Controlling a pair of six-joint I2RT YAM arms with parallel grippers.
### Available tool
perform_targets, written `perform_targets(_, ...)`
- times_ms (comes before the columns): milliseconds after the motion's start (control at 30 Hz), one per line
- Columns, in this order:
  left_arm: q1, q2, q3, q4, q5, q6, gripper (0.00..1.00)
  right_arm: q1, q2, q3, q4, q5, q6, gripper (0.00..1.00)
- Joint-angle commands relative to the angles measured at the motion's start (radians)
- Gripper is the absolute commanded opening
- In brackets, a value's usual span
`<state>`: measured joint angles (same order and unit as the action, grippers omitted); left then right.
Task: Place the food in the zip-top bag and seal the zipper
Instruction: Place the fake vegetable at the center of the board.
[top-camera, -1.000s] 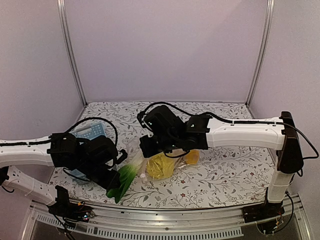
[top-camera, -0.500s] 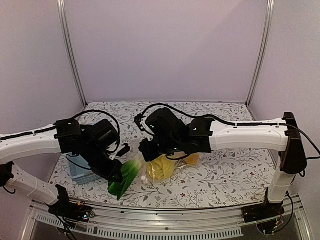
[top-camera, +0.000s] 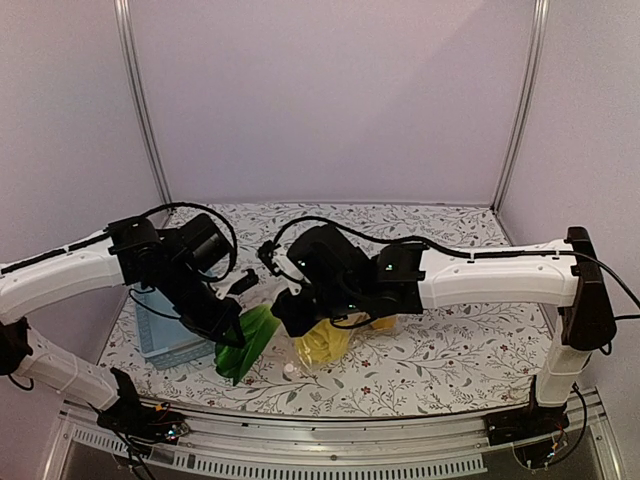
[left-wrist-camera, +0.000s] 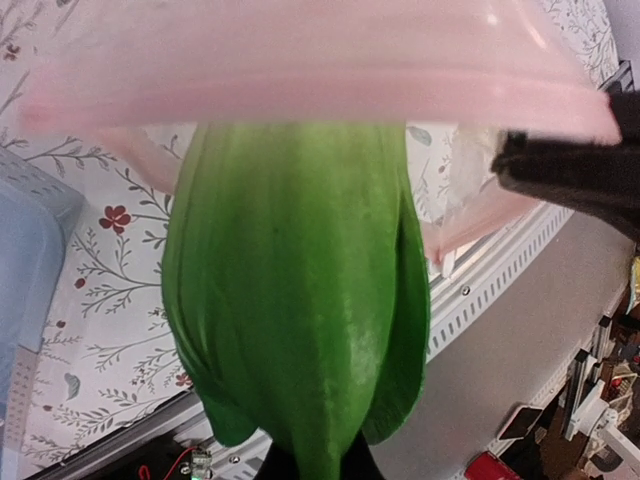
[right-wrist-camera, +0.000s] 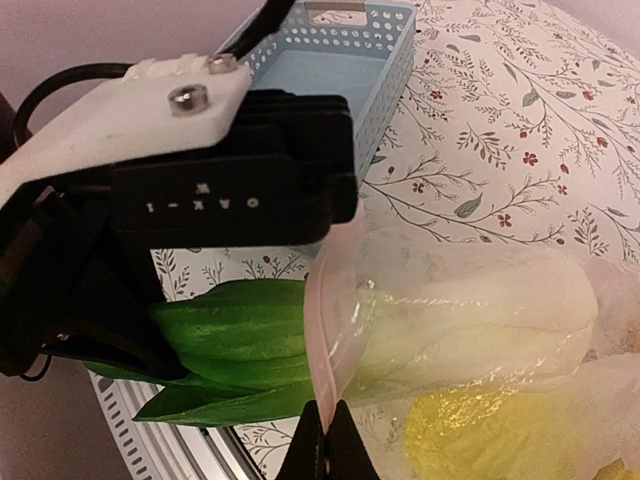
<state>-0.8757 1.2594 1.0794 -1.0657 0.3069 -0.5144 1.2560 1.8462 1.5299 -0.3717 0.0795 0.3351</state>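
Observation:
My left gripper (top-camera: 232, 336) is shut on the green leaf end of the bok choy (top-camera: 250, 338) (left-wrist-camera: 300, 330). Its white stem (right-wrist-camera: 480, 310) is pushed through the mouth of the clear zip-top bag (top-camera: 320, 335); the green leaves (right-wrist-camera: 240, 345) stick out. My right gripper (right-wrist-camera: 328, 450) is shut on the bag's pinkish zipper strip (right-wrist-camera: 322, 340) and holds the mouth up; the strip also shows in the left wrist view (left-wrist-camera: 300, 90). Yellow food (right-wrist-camera: 490, 440) lies inside the bag, and yellow and orange pieces show through it from above (top-camera: 330, 340).
The light-blue slotted basket (top-camera: 165, 335) stands left of the bag, under my left arm; it also shows in the right wrist view (right-wrist-camera: 340, 60). The table's metal front rail (top-camera: 330, 440) runs just below the bok choy leaves. The floral table cover (top-camera: 450, 330) extends to the right.
My left gripper has moved up and forward, pushing the bok choy stem-first into the bag mouth. My right gripper has shifted slightly left and down, still pinching the bag's edge.

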Motion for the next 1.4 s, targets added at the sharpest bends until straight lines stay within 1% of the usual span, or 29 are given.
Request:
perform_targets(0,0.028,0.038,0.043,0.014,0.013,0.062,0.00,0.012,-0.044,-0.014,0.044,-0.067,0.002,0.00)
perform_targets(33,0.030,0.046,0.048,0.025,0.016,0.066,0.00,0.012,-0.045,-0.014,0.051,-0.101,0.010,0.00)
perform_targets(133,0.033,0.073,0.067,0.041,0.000,0.084,0.00,0.014,-0.047,-0.014,0.077,-0.137,0.026,0.00)
perform_targets(367,0.034,0.109,0.124,0.044,-0.127,0.175,0.00,0.018,-0.048,-0.025,0.091,-0.155,0.029,0.00)
perform_targets(600,0.033,0.151,0.146,0.096,-0.187,0.252,0.01,0.020,-0.049,-0.030,0.094,-0.153,0.028,0.00)
perform_targets(700,0.033,0.165,0.140,0.131,-0.162,0.250,0.08,0.019,-0.051,-0.030,0.089,-0.092,0.057,0.00)
perform_targets(733,0.033,0.168,0.137,0.140,-0.158,0.247,0.10,0.019,-0.054,-0.030,0.084,-0.046,0.079,0.00)
perform_targets(767,0.033,0.170,0.131,0.142,-0.157,0.244,0.12,0.016,-0.056,-0.032,0.079,-0.001,0.094,0.00)
perform_targets(867,0.034,0.160,0.111,0.142,-0.172,0.230,0.19,0.002,-0.065,-0.051,0.071,0.058,0.168,0.00)
perform_targets(967,0.033,0.121,0.081,0.148,-0.199,0.210,0.32,-0.012,-0.069,-0.070,0.070,0.079,0.221,0.00)
perform_targets(1033,0.034,0.086,0.065,0.153,-0.214,0.199,0.45,-0.020,-0.066,-0.078,0.068,0.081,0.242,0.00)
perform_targets(1067,0.034,0.068,0.059,0.154,-0.219,0.192,0.54,-0.023,-0.065,-0.079,0.067,0.078,0.253,0.00)
perform_targets(1167,0.034,0.014,0.045,0.153,-0.229,0.171,0.70,-0.031,-0.060,-0.080,0.065,0.072,0.261,0.00)
perform_targets(1233,0.034,-0.019,0.032,0.151,-0.227,0.145,0.76,-0.034,-0.060,-0.079,0.064,0.069,0.262,0.00)
perform_targets(1367,0.034,-0.090,-0.036,0.164,-0.186,0.048,0.82,-0.040,-0.061,-0.077,0.064,0.068,0.260,0.00)
